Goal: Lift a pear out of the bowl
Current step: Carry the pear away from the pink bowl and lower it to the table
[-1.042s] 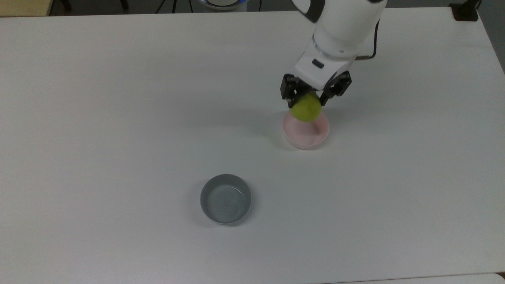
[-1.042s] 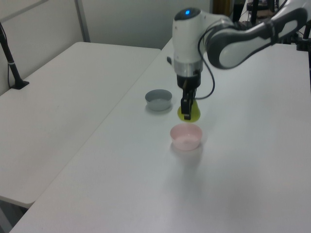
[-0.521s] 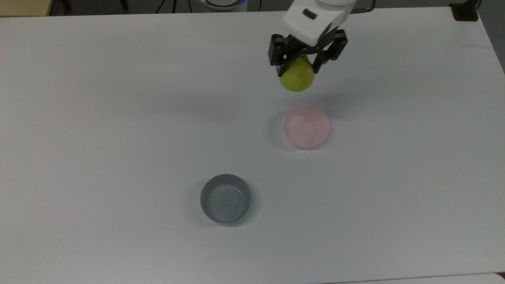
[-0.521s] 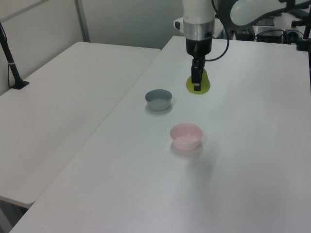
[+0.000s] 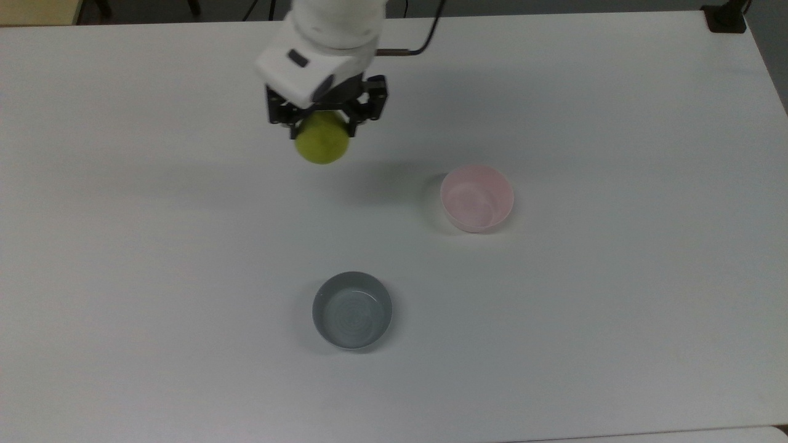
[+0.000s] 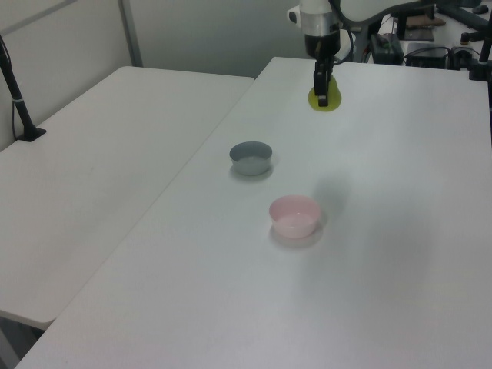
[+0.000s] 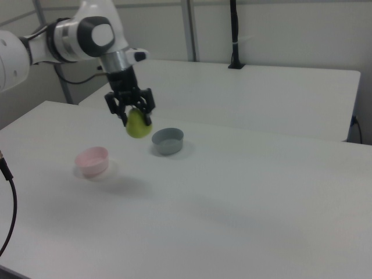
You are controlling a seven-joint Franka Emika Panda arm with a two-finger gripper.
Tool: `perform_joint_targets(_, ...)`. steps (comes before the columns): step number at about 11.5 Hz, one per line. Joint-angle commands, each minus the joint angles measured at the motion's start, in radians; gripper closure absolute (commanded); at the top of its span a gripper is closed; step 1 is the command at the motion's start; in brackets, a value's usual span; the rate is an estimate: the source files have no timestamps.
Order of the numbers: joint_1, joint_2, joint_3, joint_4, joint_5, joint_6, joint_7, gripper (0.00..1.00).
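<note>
Pear [image 5: 321, 145] clamped in gripper [image 5: 322, 125], hanging high above the table [image 5: 123, 246], touching nothing else. In the top view, at about 10 o'clock from the bowl [image 5: 477, 197] and well apart from it; at about 12 o'clock from the grey bowl [image 5: 352, 311], also well apart. In the right view, pear [image 7: 138, 125] seen in mid-air between the fingers [image 7: 124, 117], rounded bottom hanging below them, stem hidden. In the left view, pear [image 6: 325, 98] up at 12 o'clock from the bowl [image 6: 294, 215]. Bowl inside bare, glossy, nothing left in it. Grey bowl likewise with nothing in it. Judged: pick-up done, pear out of the bowl and lifted clear, grip looking firm around the upper part. Left, if anything: just holding steady; no placing asked by the task. Risk judged low, smooth round fruit could slip if the jaws loosen.
</note>
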Motion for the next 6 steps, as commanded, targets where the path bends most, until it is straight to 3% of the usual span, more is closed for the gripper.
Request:
perform_joint_targets(1,0.001,-0.004,-0.109,-0.068,0.066,0.102,-0.080,0.54)
perform_joint_targets(6,-0.037,0.096,-0.117,-0.144,0.060,0.286,-0.074,0.54)
